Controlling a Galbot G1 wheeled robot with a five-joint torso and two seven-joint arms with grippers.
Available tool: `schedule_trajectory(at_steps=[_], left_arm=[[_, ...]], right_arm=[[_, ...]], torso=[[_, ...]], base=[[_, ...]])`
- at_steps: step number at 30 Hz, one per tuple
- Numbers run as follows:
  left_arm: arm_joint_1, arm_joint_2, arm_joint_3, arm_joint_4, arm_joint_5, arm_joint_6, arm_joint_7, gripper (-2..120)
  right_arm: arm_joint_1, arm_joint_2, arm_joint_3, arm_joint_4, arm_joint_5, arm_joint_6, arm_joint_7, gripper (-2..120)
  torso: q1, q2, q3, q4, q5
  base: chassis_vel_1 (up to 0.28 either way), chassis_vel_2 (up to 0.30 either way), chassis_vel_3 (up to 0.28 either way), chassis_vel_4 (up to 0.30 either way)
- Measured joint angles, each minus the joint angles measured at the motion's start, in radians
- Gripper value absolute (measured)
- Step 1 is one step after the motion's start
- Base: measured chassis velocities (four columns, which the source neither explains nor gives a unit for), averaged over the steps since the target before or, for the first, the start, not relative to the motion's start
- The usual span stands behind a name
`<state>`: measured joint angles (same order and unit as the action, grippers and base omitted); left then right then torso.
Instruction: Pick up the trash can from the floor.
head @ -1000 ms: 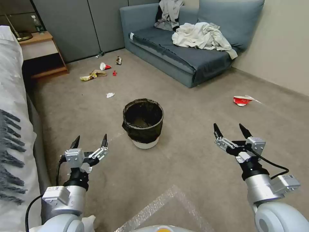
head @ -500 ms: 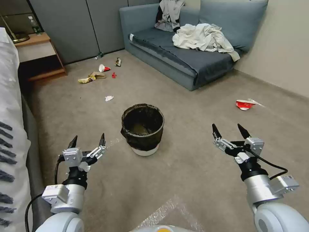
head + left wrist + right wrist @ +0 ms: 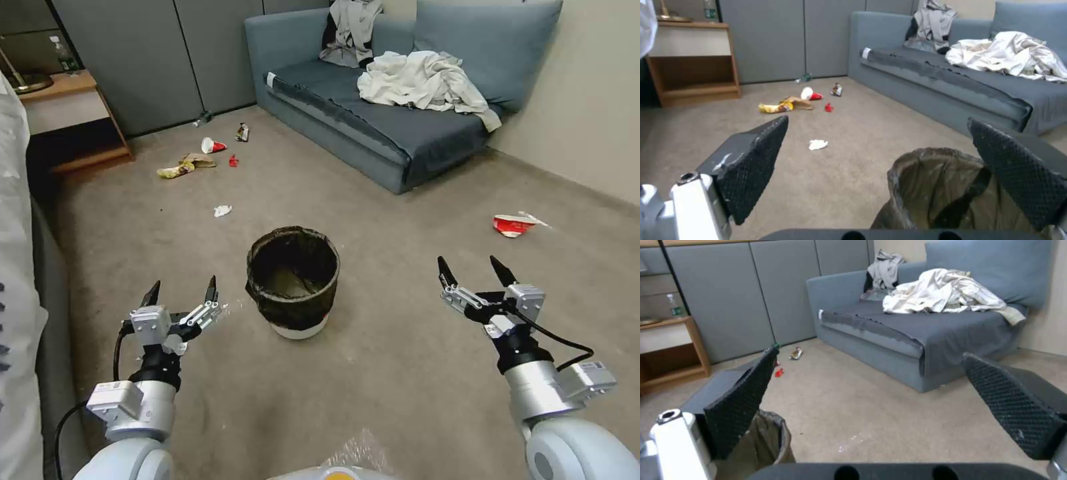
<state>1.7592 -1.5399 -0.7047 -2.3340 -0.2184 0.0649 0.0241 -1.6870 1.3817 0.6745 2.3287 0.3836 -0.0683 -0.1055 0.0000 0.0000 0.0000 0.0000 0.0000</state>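
The trash can (image 3: pixel 293 283), a small white bin lined with a dark crinkly bag, stands upright on the beige carpet floor (image 3: pixel 400 347) between my two arms. My left gripper (image 3: pixel 181 290) hovers open to the can's left, nothing between its fingers. My right gripper (image 3: pixel 470 267) hovers open well to the can's right, also holding nothing. The left wrist view has the trash can (image 3: pixel 942 196) close ahead, behind one black finger (image 3: pixel 1018 173). The right wrist view catches the trash can (image 3: pixel 766 440) beside a finger (image 3: pixel 740 403).
A blue sofa (image 3: pixel 400 127) with piled clothes stands at the back right. A crushed red-and-white cup (image 3: pixel 513 225) lies right of the can. Several litter bits (image 3: pixel 200 157) lie near a wooden nightstand (image 3: pixel 73 120). A bed edge (image 3: pixel 17 333) runs along the left.
The whole head view has shifted: the camera has moved closer to the trash can, which now sits lower and nearer. Both grippers keep the same open pose.
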Motion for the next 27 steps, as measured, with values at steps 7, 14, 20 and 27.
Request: schedule_trajectory(at_steps=[7,14,20,27], left_arm=[[-0.005,0.005,-0.003,0.003,-0.006,0.001,0.001,100],[-0.010,0.009,-0.003,0.011,-0.007,0.002,0.002,100],[-0.021,0.016,-0.003,0.018,-0.022,0.016,0.002,100],[-0.066,0.060,0.016,0.024,-0.145,0.160,-0.075,100]], right_arm=[[0.002,-0.001,-0.002,-0.001,0.000,0.000,-0.001,100],[0.004,-0.001,-0.006,-0.003,0.000,0.001,0.000,100],[0.014,0.000,-0.020,-0.013,-0.007,0.029,0.011,100],[0.015,-0.004,-0.025,-0.019,-0.019,0.058,-0.002,100]], torso=[[0.000,0.000,0.000,-0.0001,0.0000],[0.000,0.000,0.000,0.0000,0.0000],[0.000,0.000,0.000,0.0001,0.0002],[0.000,0.000,0.000,-0.0002,0.0000]], base=[[-0.088,0.090,0.082,-0.095],[-0.098,0.092,0.102,-0.090],[-0.075,0.083,0.083,-0.077],[-0.002,0.007,0.007,0.000]])
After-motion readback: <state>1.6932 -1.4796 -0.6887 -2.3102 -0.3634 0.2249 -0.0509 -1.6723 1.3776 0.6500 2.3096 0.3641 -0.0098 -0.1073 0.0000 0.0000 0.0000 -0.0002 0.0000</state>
